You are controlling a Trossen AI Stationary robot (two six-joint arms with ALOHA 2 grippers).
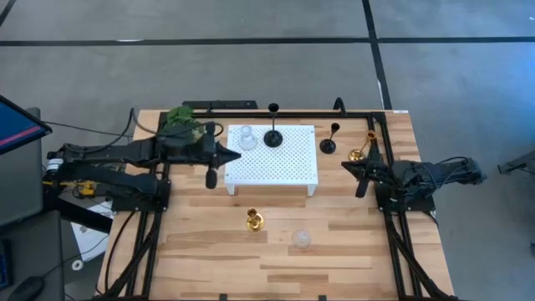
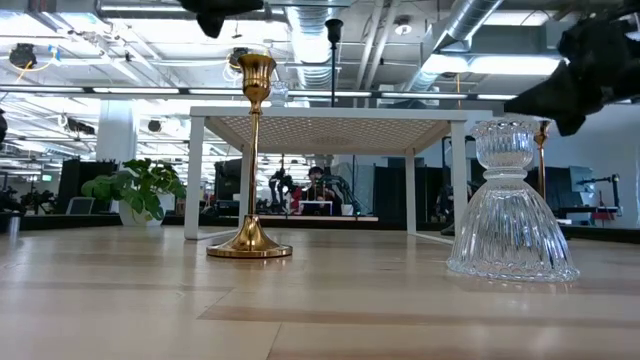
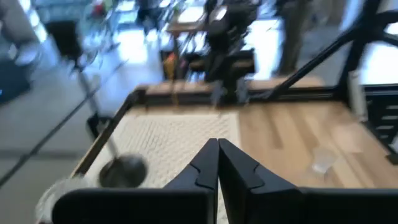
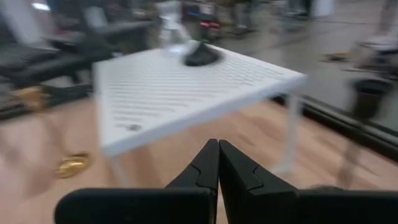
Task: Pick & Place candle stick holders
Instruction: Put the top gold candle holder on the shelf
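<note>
- On top of the white perforated platform stand two holders: a clear glass holder near its back left corner and a black holder just right of it, toward the back edge.
- Right of the platform, on the wooden table, a second black holder stands near the back, with a gold holder just beside it on its right.
- Nearer the front of the table, a second gold holder stands ahead of the platform's front edge, and another clear glass holder stands to its right and a little farther forward; the two are apart.
- From table height, that front gold holder stands upright on its round base, and the front glass one stands upright to its right.
- Above the platform's left edge hangs the left gripper, its fingers pressed together on nothing; it is close to the glass holder on the platform but not touching it.
- Beside the back gold holder sits the right gripper, fingers together and holding nothing.
- At the table's back left corner a green plant sits behind the left arm.
</note>
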